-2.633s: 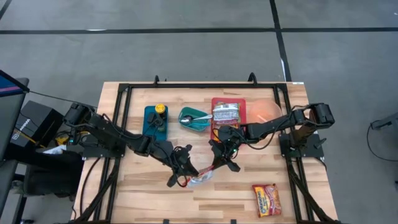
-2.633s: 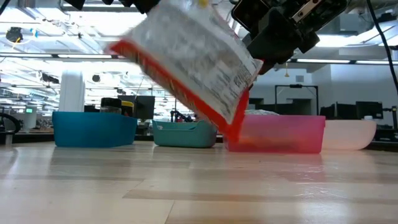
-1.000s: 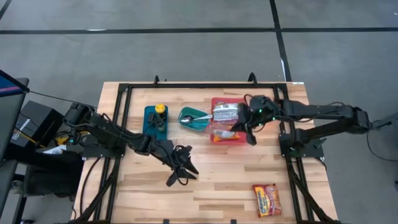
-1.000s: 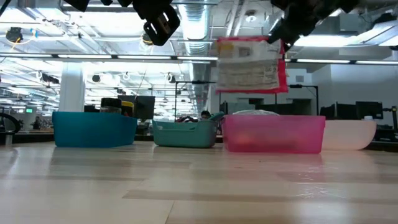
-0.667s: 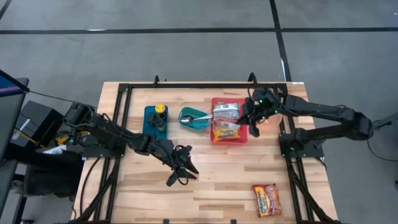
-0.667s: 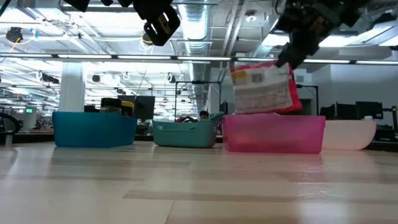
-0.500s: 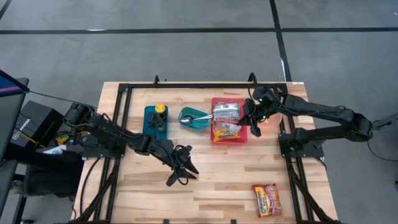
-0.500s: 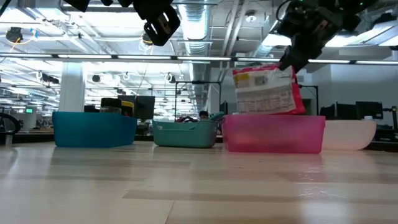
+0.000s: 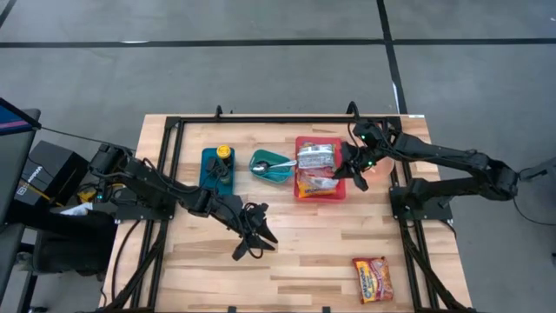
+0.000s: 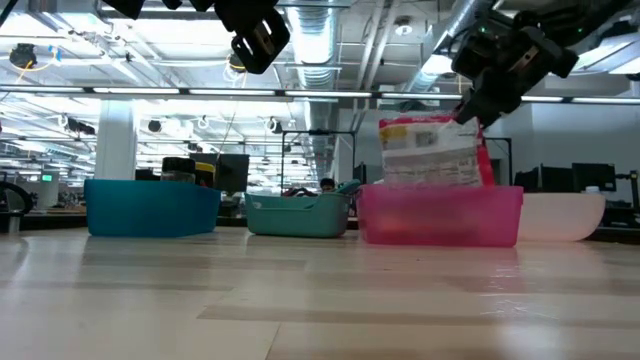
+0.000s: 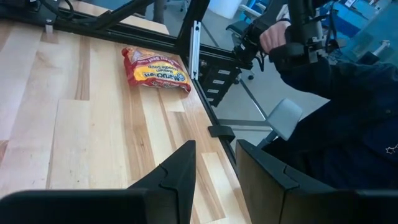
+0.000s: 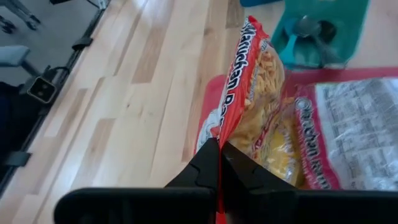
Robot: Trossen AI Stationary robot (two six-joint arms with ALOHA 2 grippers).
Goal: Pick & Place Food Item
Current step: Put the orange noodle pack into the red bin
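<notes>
Now right gripper over the pink bin near the far edge of the tabletop, fingers pressed fully together on the red seam of a noodle packet. Packet hanging upright, lower part already inside the bin, upper part above the rim in the low view. Second packet with a silver face lying flat in the same bin, just beside the held one.

Left gripper above the middle of the tabletop, toward the near edge, fingers a little apart and holding nothing. Another noodle packet flat on the wood near the near right corner, well apart from both grippers.

Teal bowl with a spoon just left of the pink bin; blue bin farther left; pale pink bowl behind the right arm.
</notes>
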